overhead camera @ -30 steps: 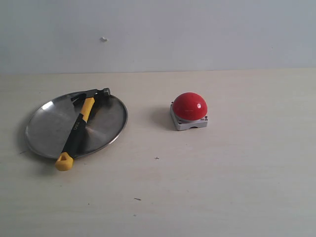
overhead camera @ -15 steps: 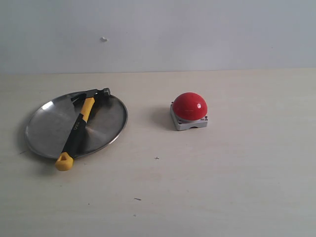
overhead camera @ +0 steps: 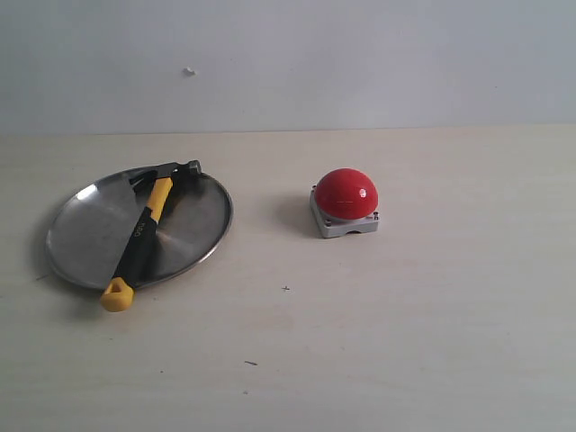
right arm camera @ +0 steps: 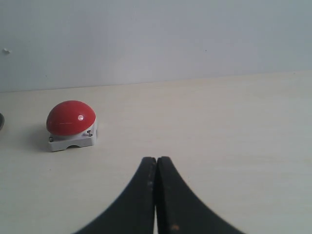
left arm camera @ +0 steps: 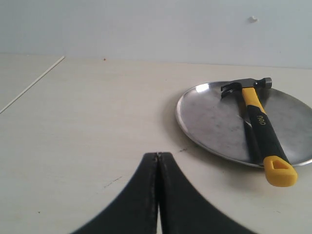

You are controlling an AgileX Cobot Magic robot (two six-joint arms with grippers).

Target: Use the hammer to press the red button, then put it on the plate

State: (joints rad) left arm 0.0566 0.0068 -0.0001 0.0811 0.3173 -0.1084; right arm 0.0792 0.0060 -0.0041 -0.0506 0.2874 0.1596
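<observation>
The hammer [overhead camera: 141, 232] lies across the silver plate [overhead camera: 94, 225] at the left, its grey head at the far rim and its yellow butt hanging over the near rim. The left wrist view shows the same hammer [left arm camera: 258, 124] on the plate [left arm camera: 214, 119]. The red button [overhead camera: 346, 193] on its grey base stands right of the plate, apart from it; it also shows in the right wrist view as the red button [right arm camera: 71, 118]. My left gripper [left arm camera: 158, 155] is shut and empty, well short of the plate. My right gripper [right arm camera: 156, 159] is shut and empty, away from the button. Neither arm shows in the exterior view.
A pale wooden table [overhead camera: 360, 342] carries everything, with a plain white wall [overhead camera: 360, 54] behind its far edge. A thin seam or edge line [left arm camera: 31, 84] runs across the table in the left wrist view.
</observation>
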